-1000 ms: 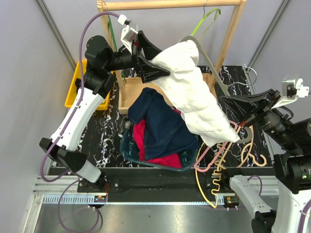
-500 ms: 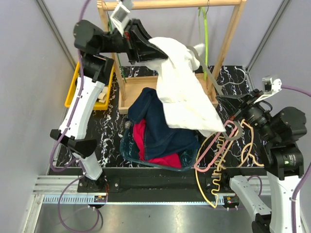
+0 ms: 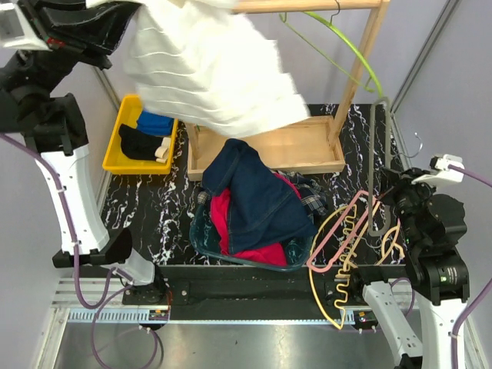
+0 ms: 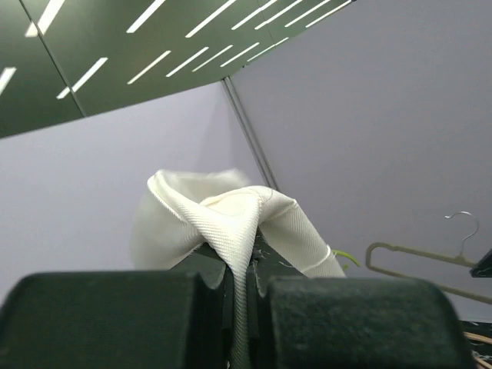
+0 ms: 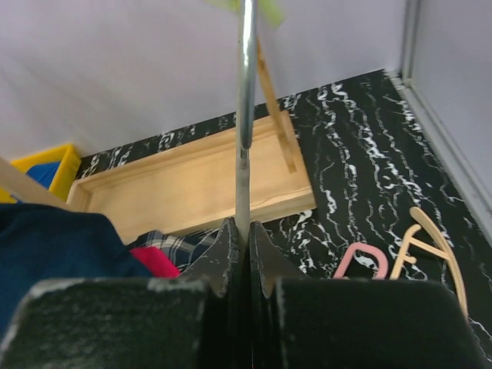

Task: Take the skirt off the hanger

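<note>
A white ribbed skirt hangs in the air over the wooden rack, free of any hanger. My left gripper, raised high at the back left, is shut on a fold of it. In the left wrist view the cloth is pinched between the jaws of the left gripper. At the right, my right gripper is shut on a thin grey hanger, which is bare and stands upright. The hanger's rod rises straight out of the closed right gripper.
A basket at the front centre holds a navy denim garment, a red one and a plaid one. A pink hanger and pale wooden hangers lie at the front right. A green hanger hangs on the wooden rack. A yellow bin stands at the left.
My left gripper closed on the white skirt and swung up and to the left, drawing it off the grey hanger. My right gripper pulled the hanger back to the right, now bare.
</note>
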Tool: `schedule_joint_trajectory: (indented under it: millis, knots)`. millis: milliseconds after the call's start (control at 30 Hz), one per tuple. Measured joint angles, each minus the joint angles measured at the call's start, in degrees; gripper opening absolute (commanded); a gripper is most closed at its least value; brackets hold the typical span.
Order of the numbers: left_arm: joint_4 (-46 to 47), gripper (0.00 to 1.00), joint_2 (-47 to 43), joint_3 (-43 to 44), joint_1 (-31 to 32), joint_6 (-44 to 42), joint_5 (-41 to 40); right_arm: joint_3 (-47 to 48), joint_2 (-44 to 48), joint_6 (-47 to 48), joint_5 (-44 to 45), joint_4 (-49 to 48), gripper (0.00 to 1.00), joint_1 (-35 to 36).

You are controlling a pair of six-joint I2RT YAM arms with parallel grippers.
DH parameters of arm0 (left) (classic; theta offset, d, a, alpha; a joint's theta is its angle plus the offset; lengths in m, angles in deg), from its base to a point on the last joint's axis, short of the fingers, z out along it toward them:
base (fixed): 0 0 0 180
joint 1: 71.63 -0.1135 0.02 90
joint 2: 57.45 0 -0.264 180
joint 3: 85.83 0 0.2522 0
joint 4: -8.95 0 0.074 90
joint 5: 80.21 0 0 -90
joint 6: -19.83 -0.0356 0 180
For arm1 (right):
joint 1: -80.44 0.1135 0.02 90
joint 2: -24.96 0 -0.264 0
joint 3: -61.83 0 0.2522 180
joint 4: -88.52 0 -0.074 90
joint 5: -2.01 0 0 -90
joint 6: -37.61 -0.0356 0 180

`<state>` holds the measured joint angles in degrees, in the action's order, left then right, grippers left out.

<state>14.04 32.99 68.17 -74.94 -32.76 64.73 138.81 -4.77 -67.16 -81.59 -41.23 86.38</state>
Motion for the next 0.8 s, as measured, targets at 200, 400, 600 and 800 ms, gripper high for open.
schedule_joint_trajectory:
  millis: [200,400,600,800]
  knots:
    - [7.1,0.00,-2.5,-5.0,1.1,4.1,0.8,0.9,2.4,0.0,7.0,2.5,0.00,0.0]
    - [3.9,0.00,-2.6,-12.5,11.5,3.0,4.5,2.1,3.8,-1.3,10.1,5.2,0.00,0.0]
    - [-0.9,0.00,-2.7,-15.9,17.7,-0.2,7.4,-0.4,4.7,-6.5,14.3,7.8,0.00,0.0]
    - [-11.5,0.00,-7.9,-28.2,18.1,-11.7,9.8,-5.4,2.5,-12.2,15.1,10.1,0.00,0.0]
